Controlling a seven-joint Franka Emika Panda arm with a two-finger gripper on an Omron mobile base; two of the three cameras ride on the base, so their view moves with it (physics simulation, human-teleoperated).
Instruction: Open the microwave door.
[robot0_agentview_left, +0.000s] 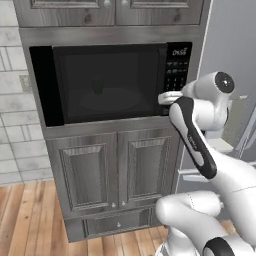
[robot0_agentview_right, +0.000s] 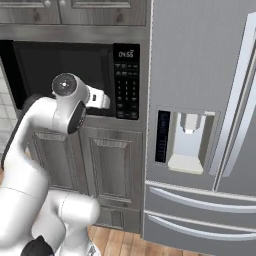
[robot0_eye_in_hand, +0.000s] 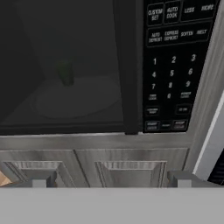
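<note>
Left base view: the microwave (robot0_agentview_left: 111, 82) is built into grey wood-grain cabinets (robot0_agentview_left: 115, 172), its door (robot0_agentview_left: 97, 85) shut, a small white clock display at its top right, too blurred to read. The arm's hand sits near the keypad (robot0_agentview_left: 176, 75).

Right base view: the clock reads 04:55 above the keypad; the grey fridge (robot0_agentview_right: 202, 125) with a dispenser (robot0_agentview_right: 187, 140) stands to the right.

Hand view: the gripper (robot0_eye_in_hand: 111, 178) has its fingers (robot0_eye_in_hand: 39, 178) spread wide, grasping nothing, before the door's vertical bar handle (robot0_eye_in_hand: 128, 65). Keys read CUSTOM SET, AUTO COOK, LESS, MORE, AUTO DEFROST, EXPRESS DEFROST, SOFTEN, MELT and digits.
</note>
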